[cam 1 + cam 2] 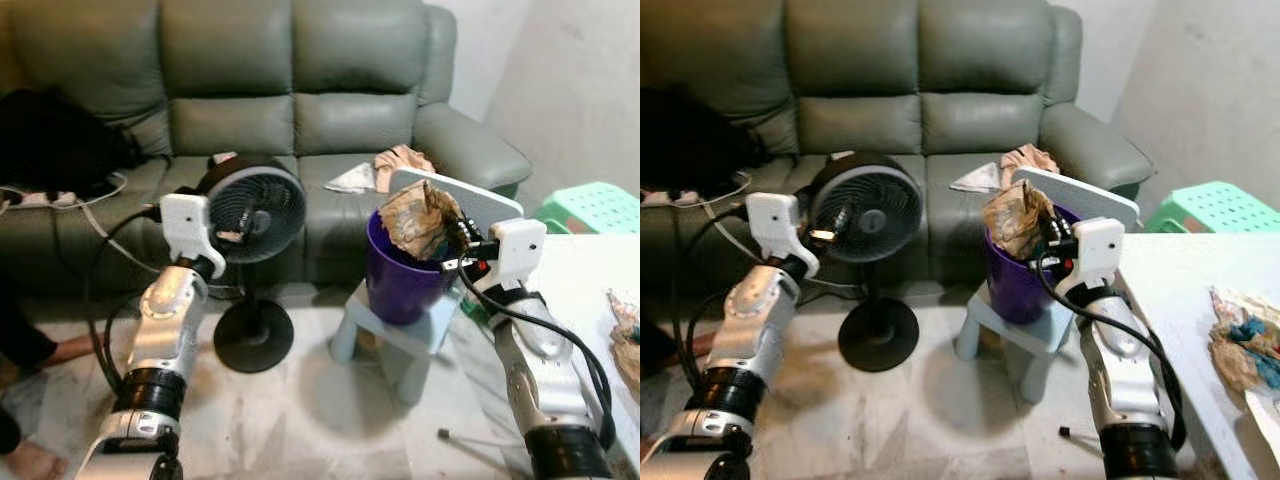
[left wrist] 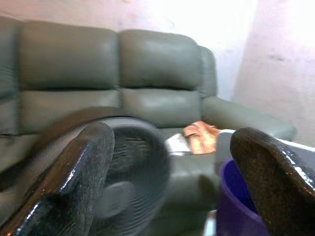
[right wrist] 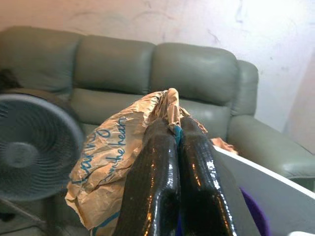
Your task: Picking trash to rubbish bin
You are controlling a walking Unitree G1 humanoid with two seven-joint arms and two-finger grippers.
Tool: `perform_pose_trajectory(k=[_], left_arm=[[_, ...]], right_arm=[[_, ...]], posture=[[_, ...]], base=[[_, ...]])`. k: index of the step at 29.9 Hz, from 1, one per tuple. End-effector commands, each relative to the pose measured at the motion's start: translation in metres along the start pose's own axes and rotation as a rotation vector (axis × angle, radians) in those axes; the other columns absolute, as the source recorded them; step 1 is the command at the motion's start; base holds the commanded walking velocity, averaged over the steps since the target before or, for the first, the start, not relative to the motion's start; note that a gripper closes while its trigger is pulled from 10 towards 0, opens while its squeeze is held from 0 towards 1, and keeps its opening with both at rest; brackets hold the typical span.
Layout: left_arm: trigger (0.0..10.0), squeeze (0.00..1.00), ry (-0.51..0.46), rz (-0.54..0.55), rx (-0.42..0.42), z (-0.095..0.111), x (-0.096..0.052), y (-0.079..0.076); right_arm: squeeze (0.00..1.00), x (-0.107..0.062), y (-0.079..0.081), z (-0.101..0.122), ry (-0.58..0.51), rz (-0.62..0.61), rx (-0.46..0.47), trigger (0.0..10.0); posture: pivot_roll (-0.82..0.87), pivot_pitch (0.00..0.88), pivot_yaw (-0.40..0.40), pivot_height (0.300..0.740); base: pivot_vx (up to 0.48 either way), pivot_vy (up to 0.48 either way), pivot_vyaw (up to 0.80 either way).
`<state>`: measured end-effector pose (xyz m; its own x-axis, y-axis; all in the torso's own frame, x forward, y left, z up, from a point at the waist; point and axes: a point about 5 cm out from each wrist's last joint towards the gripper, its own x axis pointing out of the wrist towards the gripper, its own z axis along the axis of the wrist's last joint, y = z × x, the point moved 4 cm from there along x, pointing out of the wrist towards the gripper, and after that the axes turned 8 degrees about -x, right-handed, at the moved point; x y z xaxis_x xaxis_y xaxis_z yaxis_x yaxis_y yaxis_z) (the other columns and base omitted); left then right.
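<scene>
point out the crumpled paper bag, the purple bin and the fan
crumpled paper bag [image 3: 106, 162], right wrist view, printed side of the bag
purple bin [image 1: 397, 280], left eye view, front wall
fan [image 1: 250, 212], left eye view, centre of the grille

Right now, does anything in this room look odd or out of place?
Yes: the purple bin stands up on a small pale stool, not the floor. Its white lid tilts open behind it. More crumpled trash lies on the white table.
</scene>
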<state>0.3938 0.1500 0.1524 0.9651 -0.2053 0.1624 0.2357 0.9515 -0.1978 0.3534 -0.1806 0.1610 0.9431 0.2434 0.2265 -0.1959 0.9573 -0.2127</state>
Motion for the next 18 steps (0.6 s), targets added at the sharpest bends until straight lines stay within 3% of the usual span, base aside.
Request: perform_pose_trajectory(k=[1,10,18], left_arm=[[10.0,0.00,0.009,-0.024,0.004,-0.0019,0.0021,-0.0082],[10.0,0.00,0.009,-0.018,0.016,-0.0024,0.0030,-0.0091],[10.0,0.00,-0.002,-0.016,0.013,-0.0037,0.0021,-0.0115]], right_arm=[[0.00,-0.0011,-0.0063,0.0026,-0.002,-0.013,-0.005,10.0],[0.00,-0.0020,-0.0054,0.0019,0.004,-0.005,-0.005,10.0],[0.00,-0.0008,-0.0021,0.0010,0.013,0.019,-0.008,10.0]], posture=[[0.01,0.005,-0.017,0.715],[0.01,0.008,-0.018,0.715],[0.01,0.010,-0.026,0.715]], base=[[0.458,0.000,0.00],[0.448,0.000,0.00],[0.000,0.000,0.00]])
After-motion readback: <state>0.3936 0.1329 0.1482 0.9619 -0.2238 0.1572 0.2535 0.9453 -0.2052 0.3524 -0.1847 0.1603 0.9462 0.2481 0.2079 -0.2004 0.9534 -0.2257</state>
